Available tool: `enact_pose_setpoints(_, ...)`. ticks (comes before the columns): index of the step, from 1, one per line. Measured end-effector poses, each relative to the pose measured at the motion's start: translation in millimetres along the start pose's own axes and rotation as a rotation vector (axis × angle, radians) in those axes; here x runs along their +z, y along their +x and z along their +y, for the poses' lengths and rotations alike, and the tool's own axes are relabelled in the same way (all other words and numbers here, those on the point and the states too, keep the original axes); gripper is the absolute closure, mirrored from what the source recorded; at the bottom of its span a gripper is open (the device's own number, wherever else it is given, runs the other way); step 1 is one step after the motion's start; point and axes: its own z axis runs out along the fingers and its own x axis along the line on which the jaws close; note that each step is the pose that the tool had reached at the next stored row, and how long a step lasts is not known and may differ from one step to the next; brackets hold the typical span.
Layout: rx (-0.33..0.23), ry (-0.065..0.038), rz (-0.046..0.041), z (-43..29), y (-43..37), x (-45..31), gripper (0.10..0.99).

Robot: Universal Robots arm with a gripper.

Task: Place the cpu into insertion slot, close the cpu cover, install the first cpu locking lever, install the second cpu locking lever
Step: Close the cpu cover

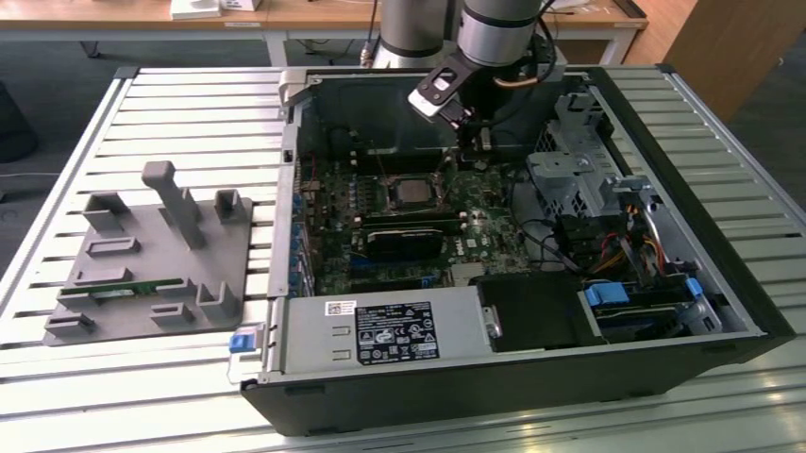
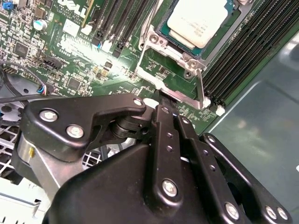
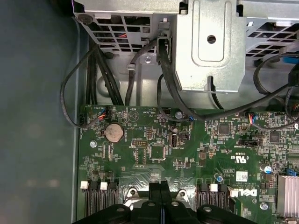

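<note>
The cpu [image 2: 200, 18] lies in the insertion slot [image 2: 163, 35], its pale metal top showing through the window of the cpu cover [image 2: 152, 44], which lies flat over it. In the exterior view the cpu [image 1: 413, 192] sits mid-board inside the open case. My gripper [image 2: 163, 99] is shut, fingertips pressed together with nothing visible between them, right at the edge of the socket frame. A thin metal locking lever [image 2: 201, 86] runs along the socket's side close to the tips. In the exterior view my gripper [image 1: 475, 159] hangs low over the board, just behind and to that view's right of the socket.
A black card [image 1: 410, 236] stands in front of the socket, with memory slots [image 2: 243, 51] beside it. The drive cage [image 1: 573, 179] and cables [image 3: 107, 84] crowd the case's right. A power supply [image 1: 377, 335] fills the front. Outside, a grey fixture [image 1: 151, 255] holds a green stick [image 1: 126, 291].
</note>
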Motion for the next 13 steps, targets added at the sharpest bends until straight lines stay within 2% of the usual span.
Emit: enact_pose_setpoints(13,0.0,0.0,0.0,-6.4,0.1,0.1,0.98)
